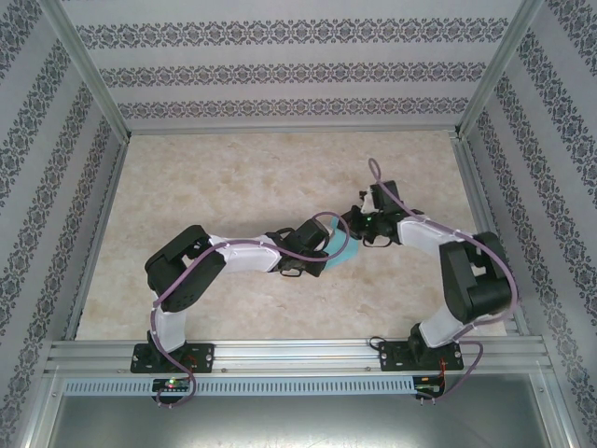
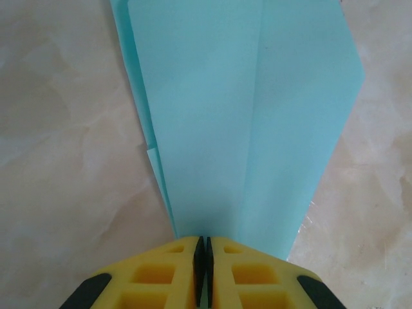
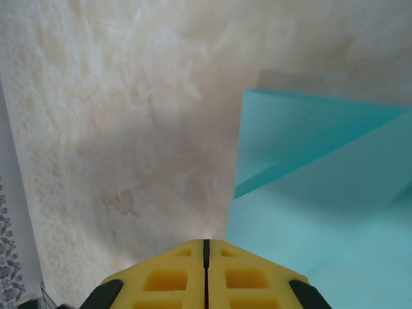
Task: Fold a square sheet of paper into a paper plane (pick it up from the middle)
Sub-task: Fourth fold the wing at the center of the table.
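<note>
the left gripper [image 2: 203, 250] was slightly open at the paper plane's [image 2: 244, 129] narrow end at lower centre; the right gripper [image 3: 206, 248], jaws together, sat at its left edge. the folds probably needed firm, even pressing.

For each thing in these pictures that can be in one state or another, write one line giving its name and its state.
paper plane: folded to a tapering dart with a centre crease, lying on the table.
left gripper: slightly open, at the plane's narrow end; a pinch on the paper cannot be told.
right gripper: shut, holding nothing, at the paper's edge.
</note>
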